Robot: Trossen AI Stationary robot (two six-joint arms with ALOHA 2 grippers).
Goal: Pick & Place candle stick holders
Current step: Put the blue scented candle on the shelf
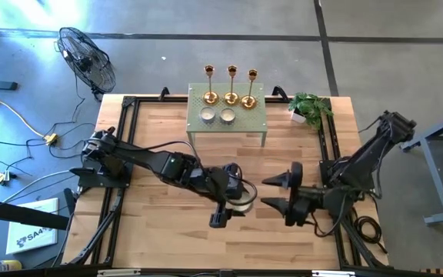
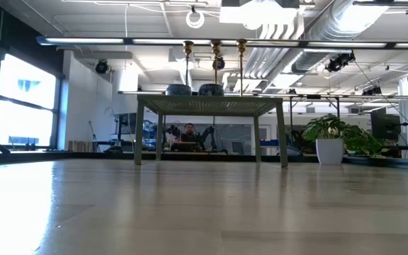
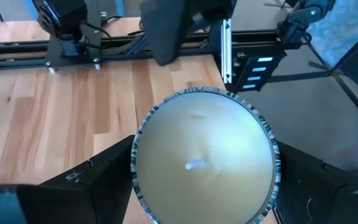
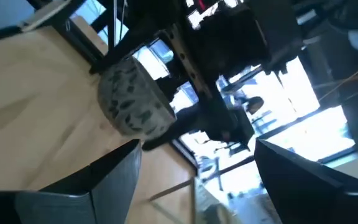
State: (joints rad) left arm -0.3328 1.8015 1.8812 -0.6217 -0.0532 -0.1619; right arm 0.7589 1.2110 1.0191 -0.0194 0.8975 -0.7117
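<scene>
Three gold candle stick holders [image 1: 231,85] stand upright on their round bases in a row on a small green table [image 1: 256,123] at the far middle; they also show in the low view [image 2: 216,67]. My left gripper [image 1: 241,196] is at the table's middle, shut on a candle jar [image 3: 204,162] with white wax and a patterned rim. My right gripper [image 1: 271,192] is open and empty just to the right of the jar, its fingers pointing at it. The jar's grey patterned wall shows in the right wrist view [image 4: 132,102]. My left gripper pinches the candle jar between its two fingers [image 3: 98,180], on opposite sides of the outer wall just under the rim [image 3: 137,168]. The fingers come from above, slanting down. The jar is upright with its open top up. Its bottom is off the table.
Two more candle jars [image 1: 206,116] [image 1: 227,116] sit on the small green table in front of the holders. A potted plant [image 1: 310,108] stands at the far right corner. Bare wood lies in front of the small table. A fan [image 1: 87,58] stands on the floor beyond the table.
</scene>
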